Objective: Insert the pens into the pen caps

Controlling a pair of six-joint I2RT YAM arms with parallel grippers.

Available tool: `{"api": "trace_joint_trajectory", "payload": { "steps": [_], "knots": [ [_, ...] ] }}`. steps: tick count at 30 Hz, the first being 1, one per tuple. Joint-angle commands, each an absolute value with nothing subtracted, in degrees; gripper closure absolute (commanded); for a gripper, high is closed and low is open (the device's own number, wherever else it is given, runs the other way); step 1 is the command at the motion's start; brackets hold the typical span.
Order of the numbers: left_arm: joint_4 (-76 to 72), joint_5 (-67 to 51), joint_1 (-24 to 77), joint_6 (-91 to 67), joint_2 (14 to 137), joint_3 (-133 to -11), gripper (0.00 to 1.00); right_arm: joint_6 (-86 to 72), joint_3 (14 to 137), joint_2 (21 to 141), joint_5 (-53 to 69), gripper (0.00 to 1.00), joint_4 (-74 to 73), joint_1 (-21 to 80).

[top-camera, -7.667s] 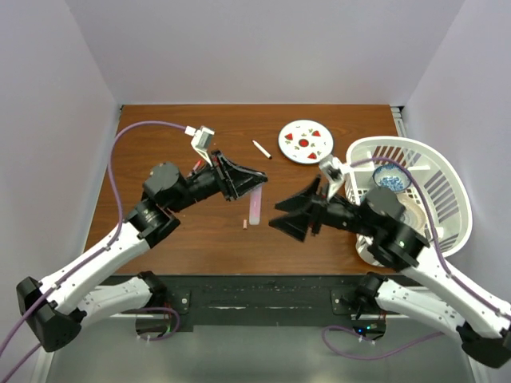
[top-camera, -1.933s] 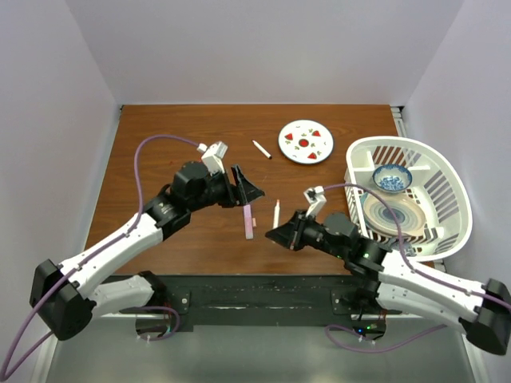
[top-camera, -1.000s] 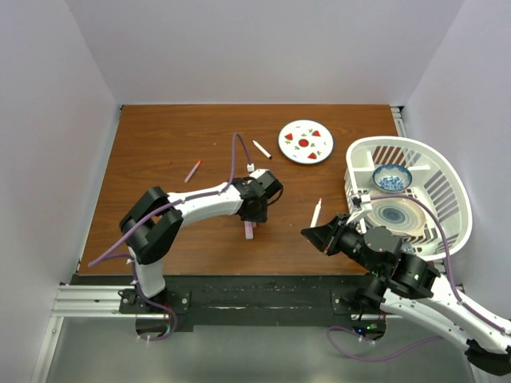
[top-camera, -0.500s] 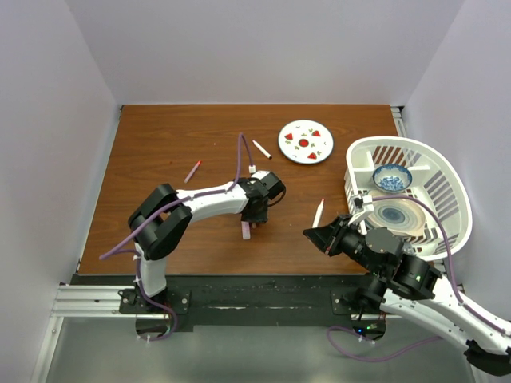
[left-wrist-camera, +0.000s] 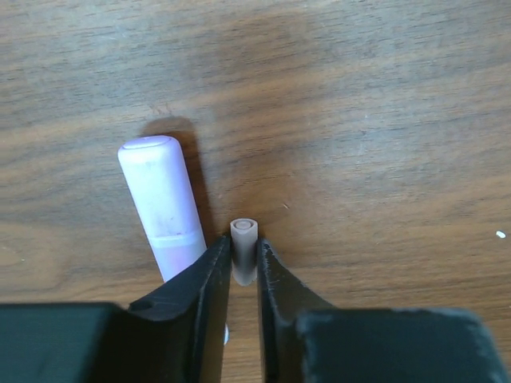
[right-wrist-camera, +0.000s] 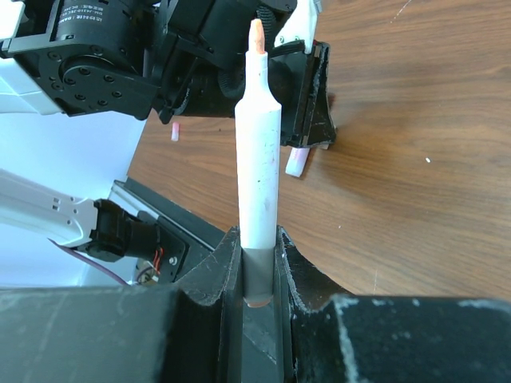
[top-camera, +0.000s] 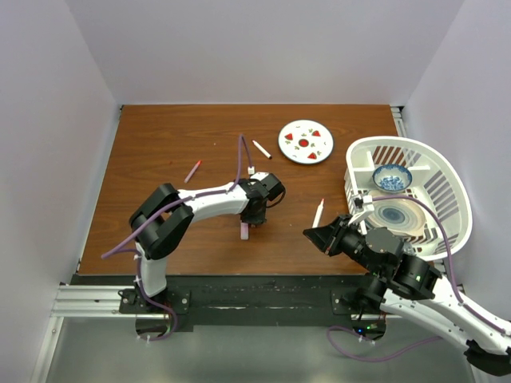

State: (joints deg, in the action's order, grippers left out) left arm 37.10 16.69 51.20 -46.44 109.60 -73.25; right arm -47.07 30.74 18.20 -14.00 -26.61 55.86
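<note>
1. Since about two seconds ago, both arms have changed pose in the top view. The left arm has folded in, so the left pincer (top-camera: 251, 217) now points down at the middle of the table. The right pincer (top-camera: 313, 231) has drawn back toward the lower right, carrying the white pen (top-camera: 318, 212) with it.
2. Also in the top view, the pink marker (top-camera: 244, 231) lies directly below the left pincer, its upper end hidden under the fingers. A second thin white pen (top-camera: 261, 149) lies at upper centre, just left of the round plate (top-camera: 305, 142) with red marks. A thin reddish pen (top-camera: 192, 171) lies left of centre, well apart from both pincers. The white basket (top-camera: 435, 171) fills the right side.
3. In the left wrist view, the left pincer (left-wrist-camera: 243, 257) is pinched on a small greyish pen cap (left-wrist-camera: 244, 239). The cap's open end pokes out past the fingertips at frame centre. The pink marker (left-wrist-camera: 164, 207) lies just left of the cap, along the left finger, on bare wood.
4. In the right wrist view, the right pincer (right-wrist-camera: 258, 271) is clamped on the lower end of the white pen (right-wrist-camera: 258, 159). The pen rises to the top of the frame with its orange tip uppermost. Behind it, the pink marker (right-wrist-camera: 295, 162) sits under the left arm's fingers. The frames show no lettering large enough to read.
</note>
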Motion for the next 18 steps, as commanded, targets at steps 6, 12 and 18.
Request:
{"api": "trace_joint_trajectory", "payload": {
  "steps": [6,12,18],
  "knots": [
    [34.7,14.3,51.6,-47.3,107.9,-70.9,1.00,-46.3,30.2,20.2,-9.7,1.00,-21.6,55.8],
    [22.0,4.1,51.3,-49.2,88.7,-64.1,1.00,-45.3,24.9,24.8,4.5,1.00,-5.6,55.8],
    [0.8,-2.6,50.7,-57.2,70.3,-51.3,1.00,-46.1,21.7,28.6,12.2,1.00,7.5,55.8]
  ]
}}
